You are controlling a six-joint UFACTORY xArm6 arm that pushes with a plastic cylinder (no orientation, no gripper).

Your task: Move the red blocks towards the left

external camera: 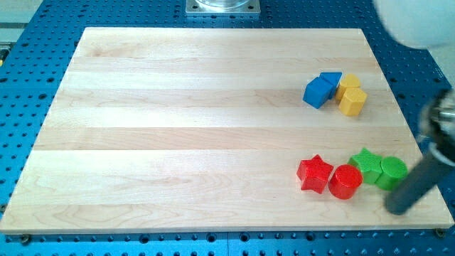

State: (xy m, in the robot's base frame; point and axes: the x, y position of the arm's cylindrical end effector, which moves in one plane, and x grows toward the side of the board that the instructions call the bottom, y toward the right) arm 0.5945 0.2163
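Observation:
A red star block (314, 173) and a red cylinder (345, 181) lie side by side, touching, at the view's lower right of the wooden board (178, 128). My tip (395, 208) is the lower end of a dark rod that comes down from the view's right edge. It rests on the board below and to the right of the red cylinder, just under the green cylinder (392, 172). It is apart from both red blocks.
A green star block (366, 165) touches the red cylinder's right side, with the green cylinder next to it. At the upper right sit two blue blocks (321, 89) and two yellow blocks (351, 95). The board's right edge is near my tip.

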